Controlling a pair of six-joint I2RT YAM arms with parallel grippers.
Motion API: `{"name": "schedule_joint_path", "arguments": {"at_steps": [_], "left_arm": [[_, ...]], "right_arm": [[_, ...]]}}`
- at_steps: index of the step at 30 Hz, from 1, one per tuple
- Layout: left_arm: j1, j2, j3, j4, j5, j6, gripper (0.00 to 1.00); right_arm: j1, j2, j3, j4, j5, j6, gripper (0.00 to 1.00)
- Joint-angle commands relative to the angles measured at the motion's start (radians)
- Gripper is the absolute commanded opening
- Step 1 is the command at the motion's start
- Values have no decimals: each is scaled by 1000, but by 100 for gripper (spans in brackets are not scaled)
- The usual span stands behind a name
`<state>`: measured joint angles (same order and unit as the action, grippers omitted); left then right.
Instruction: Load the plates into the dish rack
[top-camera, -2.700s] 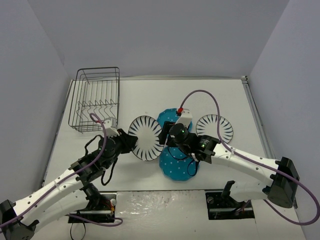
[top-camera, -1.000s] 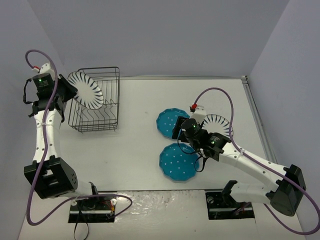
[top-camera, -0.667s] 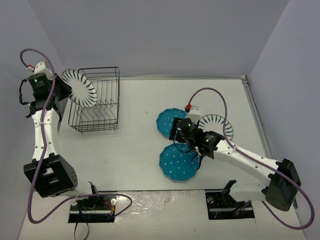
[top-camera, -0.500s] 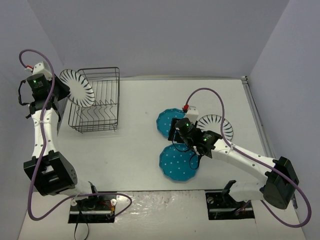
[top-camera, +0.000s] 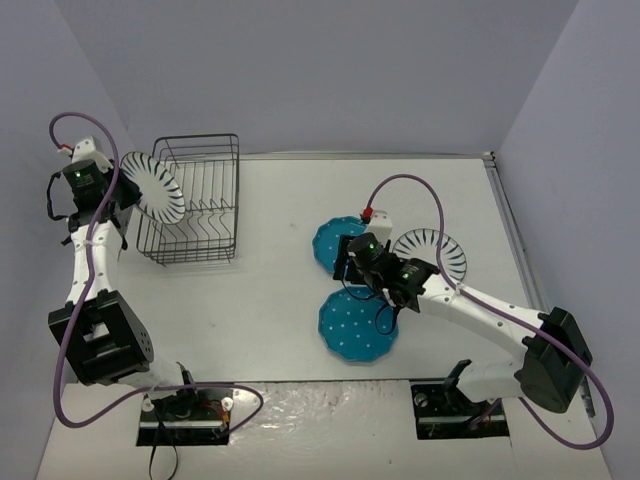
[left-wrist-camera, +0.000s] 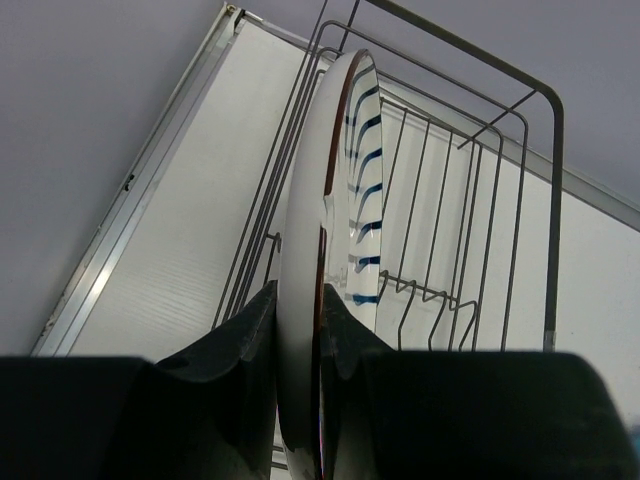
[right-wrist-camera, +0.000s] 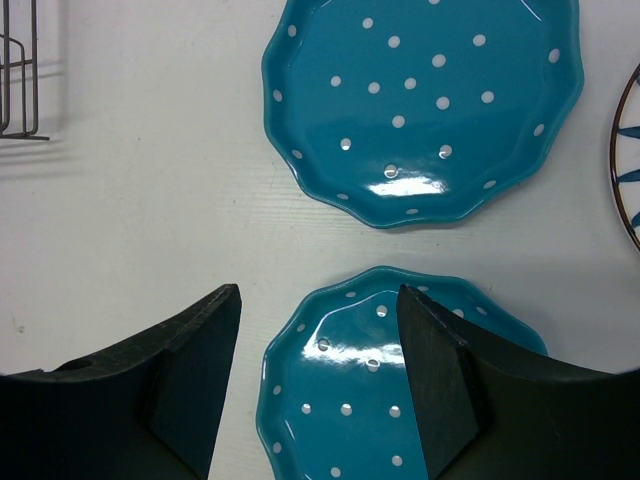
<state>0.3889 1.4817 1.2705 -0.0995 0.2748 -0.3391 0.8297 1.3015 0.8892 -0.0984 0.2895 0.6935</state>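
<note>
- The left gripper (left-wrist-camera: 300, 340), clamped on a white scalloped plate with dark stripes (top-camera: 150, 187), has swung it upright and edge-on at the left wall of the black wire dish rack (top-camera: 198, 139). It is not yet among the prongs.
- The right gripper (right-wrist-camera: 318, 295), jaws apart and empty, has drifted over the teal white-dotted plates (right-wrist-camera: 425, 100) on the table, probably the next pick.

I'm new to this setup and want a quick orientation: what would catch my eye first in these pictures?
First, the left gripper, raised at far left, pinching a white striped plate upright on edge at the left wall of the black wire dish rack. Next, two teal dotted plates lying flat mid-table, with the open right gripper hovering over the gap between them. Another striped plate lies flat to their right.
</note>
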Motion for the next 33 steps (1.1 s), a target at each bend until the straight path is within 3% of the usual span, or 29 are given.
{"name": "schedule_joint_path", "arguments": {"at_steps": [1,33], "left_arm": [[4,-47,42,242,-6,36,0],[-109,-35,-38,278,-78,213,0]], "right_arm": [[-7,15,50,52,-4,-15,60],[-21,-14,1,88,-23,-10,60]]}}
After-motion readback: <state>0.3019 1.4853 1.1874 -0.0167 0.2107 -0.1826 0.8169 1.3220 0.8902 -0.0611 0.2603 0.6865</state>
